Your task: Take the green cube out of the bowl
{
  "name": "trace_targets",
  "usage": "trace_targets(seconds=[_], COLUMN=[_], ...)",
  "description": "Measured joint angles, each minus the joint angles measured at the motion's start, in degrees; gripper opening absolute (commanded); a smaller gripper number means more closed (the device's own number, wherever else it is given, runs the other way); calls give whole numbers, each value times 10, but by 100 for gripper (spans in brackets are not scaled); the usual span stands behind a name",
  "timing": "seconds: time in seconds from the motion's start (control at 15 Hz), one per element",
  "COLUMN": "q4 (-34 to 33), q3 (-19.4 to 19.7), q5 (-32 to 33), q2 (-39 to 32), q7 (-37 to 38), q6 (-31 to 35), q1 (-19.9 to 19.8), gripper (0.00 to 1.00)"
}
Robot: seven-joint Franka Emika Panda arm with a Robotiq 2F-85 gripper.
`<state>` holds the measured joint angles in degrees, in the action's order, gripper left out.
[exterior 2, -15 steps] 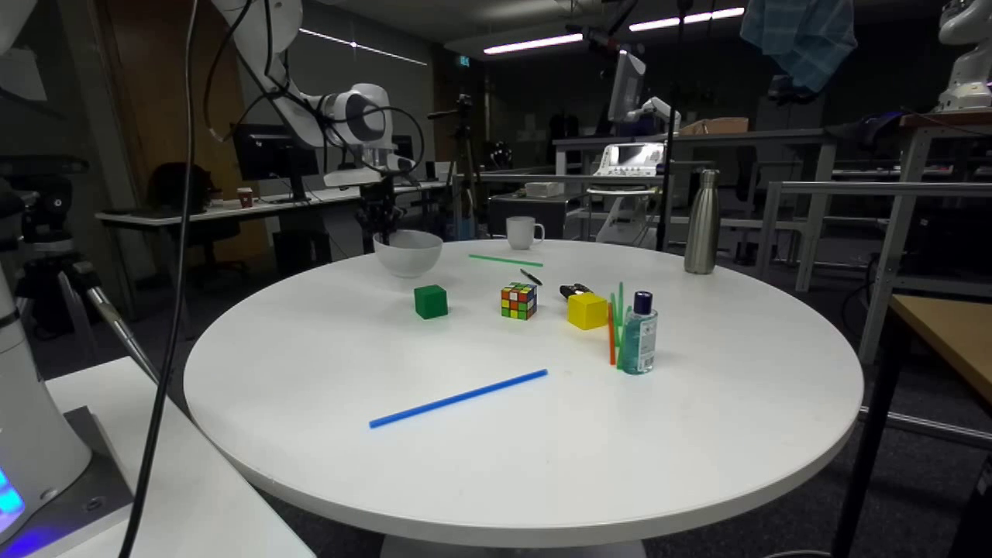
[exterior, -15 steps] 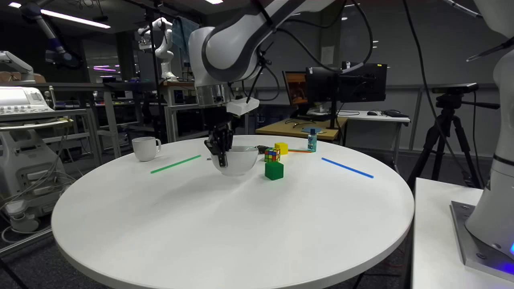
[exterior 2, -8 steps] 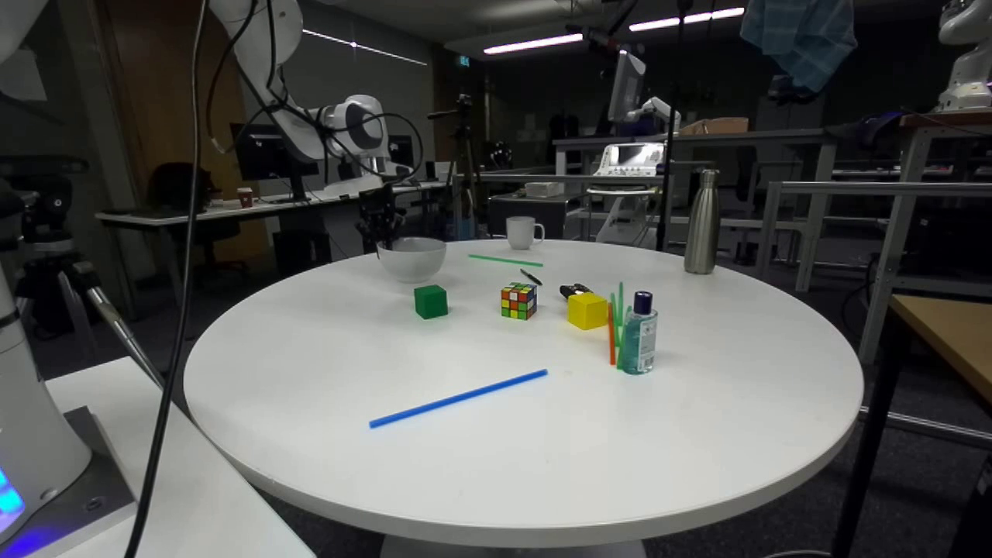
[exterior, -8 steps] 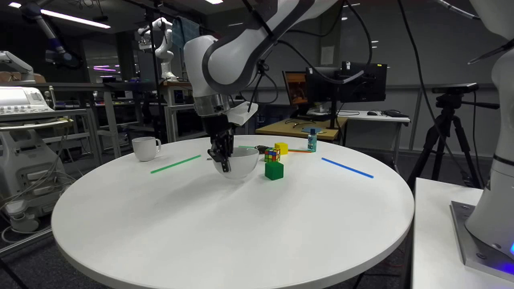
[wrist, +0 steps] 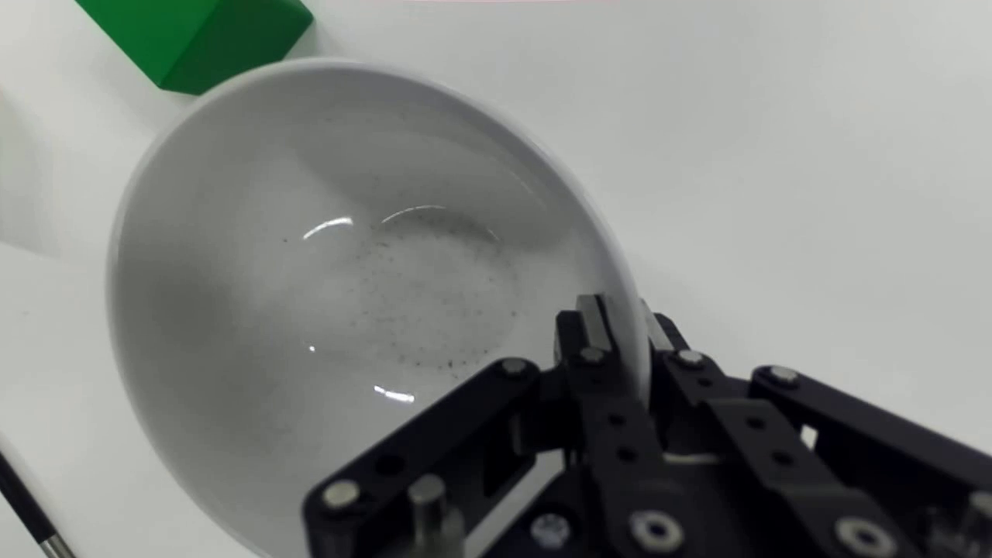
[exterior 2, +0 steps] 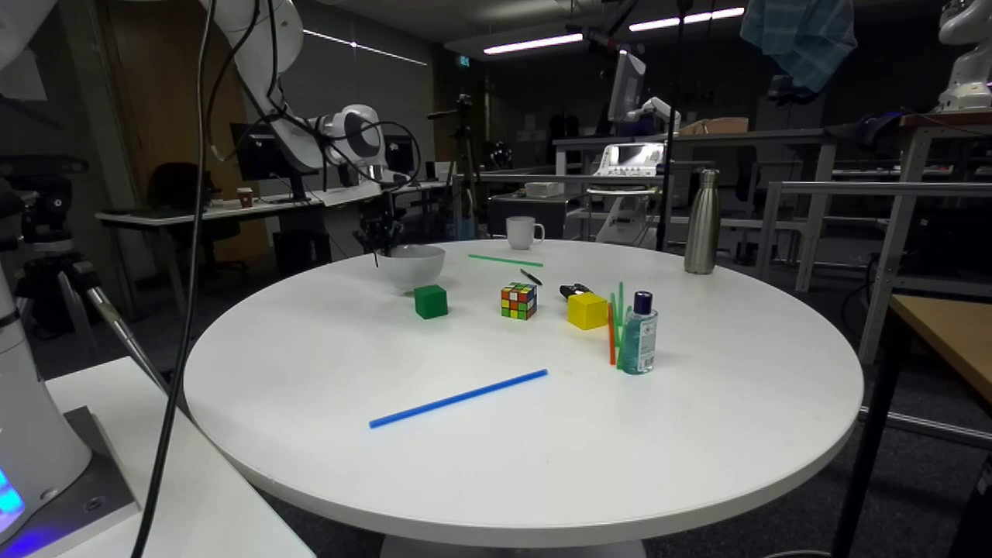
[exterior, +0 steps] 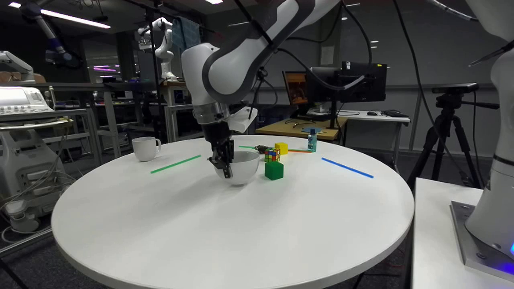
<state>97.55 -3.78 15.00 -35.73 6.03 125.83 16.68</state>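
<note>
In the wrist view the gripper [wrist: 624, 310] is clamped on the wall of the white bowl [wrist: 186, 325], one jaw inside the rim and one outside. The green cube [wrist: 167, 39], only partly in view, sits outside the white bowl, just past the rim.

In an exterior view the round white surface [exterior: 241, 237] reaches wide between the white bowl and the near edge; whether the bowl's foot touches it cannot be told. The green cube rests on the surface just beside the white bowl, on the right-edge side, with a narrow gap between. Toward the far edge come a Rubik's cube [exterior: 272, 155] and a yellow cube [exterior: 281, 148], then a teal bottle [exterior: 312, 141] close to that edge. A mug [exterior: 144, 149] stands near the left edge; a blue stick [exterior: 347, 167] lies toward the right edge, well apart from the green cube.

In an exterior view a steel bottle [exterior 2: 701, 232] stands near the far-right edge of the surface. The white bowl is near the far-left edge, the green cube in front of it. A broad stretch of surface reaches from the green cube to the near edge, with the blue stick lying partway.
</note>
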Motion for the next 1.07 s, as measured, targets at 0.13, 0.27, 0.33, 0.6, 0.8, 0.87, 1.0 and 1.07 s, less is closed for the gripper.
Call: trace_targets(seconds=[0.13, 0.27, 0.33, 0.6, 0.8, 0.87, 1.0, 1.07], q4=[0, 0, 0, 0, 0, 0, 0, -1], q3=[0, 1, 2, 3, 3, 3, 3, 3], q5=[1, 1, 2, 2, 2, 2, 2, 2], q2=[0, 0, 0, -1, -3, -4, -6, -8], q7=[0, 0, 0, 0, 1, 1, 2, 2], q6=[0, 0, 0, 0, 0, 1, 1, 1], q1=[0, 0, 0, 0, 0, 1, 1, 2], gripper=[2, 2, 2, 2, 2, 2, 2, 2])
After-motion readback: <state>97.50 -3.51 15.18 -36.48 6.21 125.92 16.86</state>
